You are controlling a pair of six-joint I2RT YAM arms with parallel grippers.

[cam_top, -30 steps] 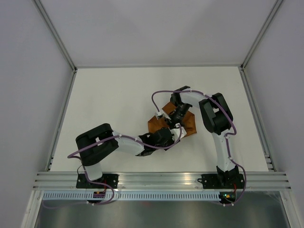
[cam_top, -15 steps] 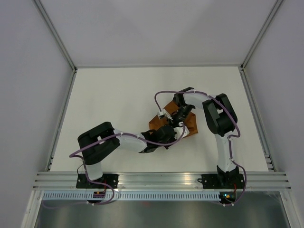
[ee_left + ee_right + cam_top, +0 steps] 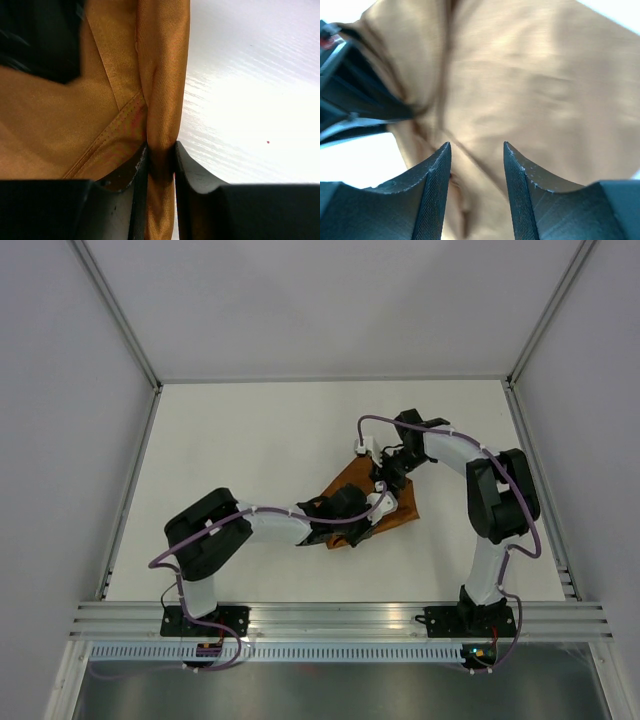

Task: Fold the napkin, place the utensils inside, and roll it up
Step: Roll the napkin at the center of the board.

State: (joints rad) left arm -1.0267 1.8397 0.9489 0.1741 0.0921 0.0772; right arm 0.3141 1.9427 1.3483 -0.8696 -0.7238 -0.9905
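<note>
The rust-brown napkin (image 3: 402, 513) lies bunched at the middle of the white table (image 3: 230, 460), between both arms. My left gripper (image 3: 370, 510) reaches in from the near left. In the left wrist view it (image 3: 161, 151) is shut on a rolled fold of the napkin (image 3: 162, 75), which runs straight up from the jaws. My right gripper (image 3: 387, 478) hovers over the napkin's far part. In the right wrist view it (image 3: 477, 152) stands open just above the cloth (image 3: 540, 85), with nothing pinched between its fingers. The utensils are out of view.
An aluminium rail (image 3: 340, 618) runs along the near edge, with both arm bases bolted to it. Grey walls and frame posts (image 3: 118, 315) enclose the table. The left arm's black gripper body (image 3: 350, 107) shows at the left of the right wrist view.
My right gripper has opened, let go of the napkin and shifted right and back. My left gripper has closed on a fold of the cloth. The napkin now lies more stretched out.
</note>
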